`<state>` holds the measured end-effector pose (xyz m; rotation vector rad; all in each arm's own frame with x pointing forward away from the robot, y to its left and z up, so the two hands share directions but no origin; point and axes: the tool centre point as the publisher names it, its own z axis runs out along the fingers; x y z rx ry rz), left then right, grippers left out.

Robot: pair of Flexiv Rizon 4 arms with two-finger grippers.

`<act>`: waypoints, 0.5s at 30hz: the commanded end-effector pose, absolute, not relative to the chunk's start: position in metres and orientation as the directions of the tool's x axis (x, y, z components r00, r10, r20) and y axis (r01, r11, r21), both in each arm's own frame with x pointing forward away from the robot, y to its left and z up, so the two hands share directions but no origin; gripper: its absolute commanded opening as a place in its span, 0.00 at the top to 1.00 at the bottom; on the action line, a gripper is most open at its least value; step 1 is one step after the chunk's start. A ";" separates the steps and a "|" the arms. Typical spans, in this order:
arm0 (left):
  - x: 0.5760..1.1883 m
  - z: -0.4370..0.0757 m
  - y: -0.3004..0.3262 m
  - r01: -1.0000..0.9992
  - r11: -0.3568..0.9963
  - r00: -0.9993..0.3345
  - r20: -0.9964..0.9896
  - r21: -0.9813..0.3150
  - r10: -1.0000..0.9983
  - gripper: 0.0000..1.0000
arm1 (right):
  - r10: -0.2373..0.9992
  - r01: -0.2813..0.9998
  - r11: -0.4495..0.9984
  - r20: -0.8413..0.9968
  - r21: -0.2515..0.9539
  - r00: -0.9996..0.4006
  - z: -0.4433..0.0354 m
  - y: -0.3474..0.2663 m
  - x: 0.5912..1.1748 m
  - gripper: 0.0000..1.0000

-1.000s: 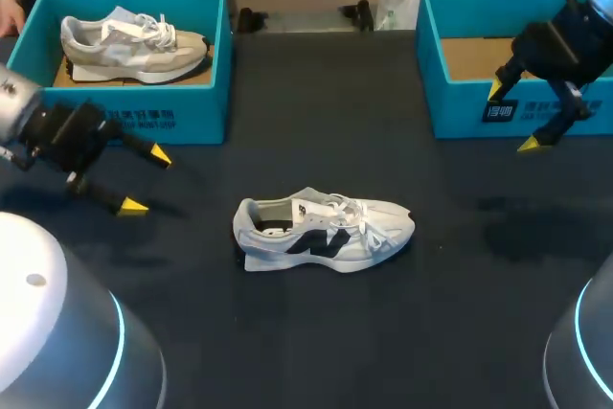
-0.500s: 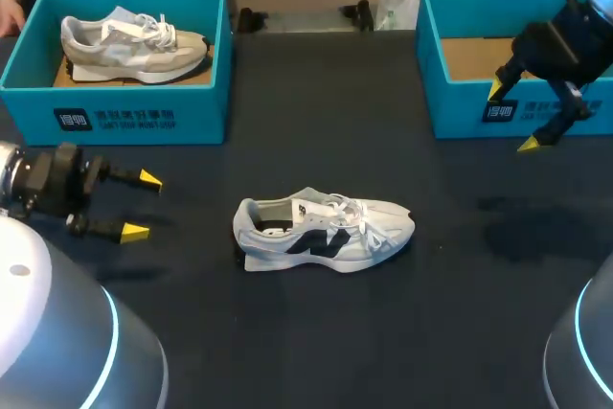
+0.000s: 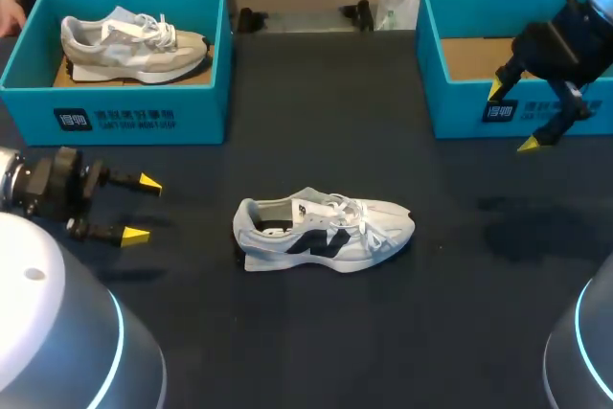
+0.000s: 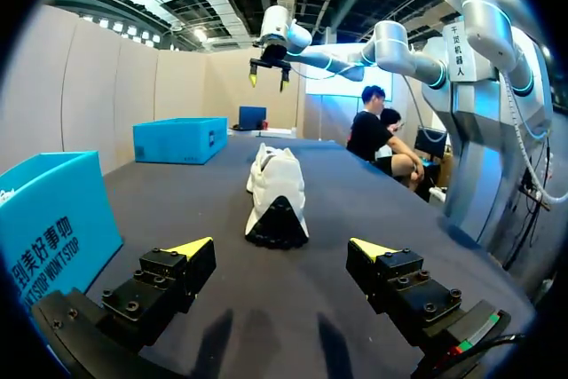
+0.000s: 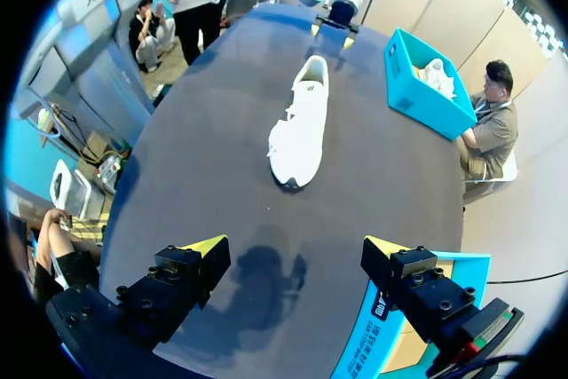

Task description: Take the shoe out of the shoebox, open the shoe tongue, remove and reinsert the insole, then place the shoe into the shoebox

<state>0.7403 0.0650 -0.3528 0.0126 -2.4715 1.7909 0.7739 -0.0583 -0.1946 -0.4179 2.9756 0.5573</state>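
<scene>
Left gripper (image 3: 142, 208): released, fingers wide apart, nothing between them. Its arm is mostly hidden behind the robot's grey housing in the near left corner of the head view. Right gripper (image 3: 512, 118): also released and empty. It hangs over the front wall of the right box (image 3: 460, 107) and covers part of it. That box is cut off at the view's edge, and only a strip of brown floor shows inside.

The shoe (image 3: 326, 229) lies out on the counter (image 3: 316, 332), on its sole, heel toward the left arm and toe toward the right. The insole cannot be made out; only a dark patch shows in the heel opening.

In the left wrist view, the left gripper (image 4: 280, 248) is level with the counter and the shoe (image 4: 277, 188) is straight ahead, heel first, well apart from the fingers. In the right wrist view, the right gripper (image 5: 295, 246) is high up and the shoe (image 5: 300, 130) lies ahead and below, toe nearest, well apart.

The left box (image 3: 115, 120) holds a second shoe (image 3: 134, 45).

Against one second ago: the left gripper has drawn back toward the near left and turned, so both fingers now point across the counter at the shoe's heel. It has barely shifted since half a second ago. The right gripper and the shoe are unchanged.
</scene>
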 end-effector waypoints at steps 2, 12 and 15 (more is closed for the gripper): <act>0.734 -0.355 0.055 -0.023 0.307 -0.998 0.040 -0.952 0.050 0.00 | -0.252 -0.281 0.897 -0.130 0.342 -0.959 -0.195 -0.058 0.776 0.00; 0.725 -0.372 0.027 -0.011 0.304 -0.999 0.024 -0.953 0.041 0.00 | -0.252 -0.281 0.897 -0.130 0.342 -0.959 -0.195 -0.058 0.776 0.00; 0.723 -0.377 0.021 -0.009 0.307 -0.999 0.024 -0.952 0.045 0.00 | -0.252 -0.281 0.897 -0.130 0.342 -0.959 -0.195 -0.058 0.776 0.00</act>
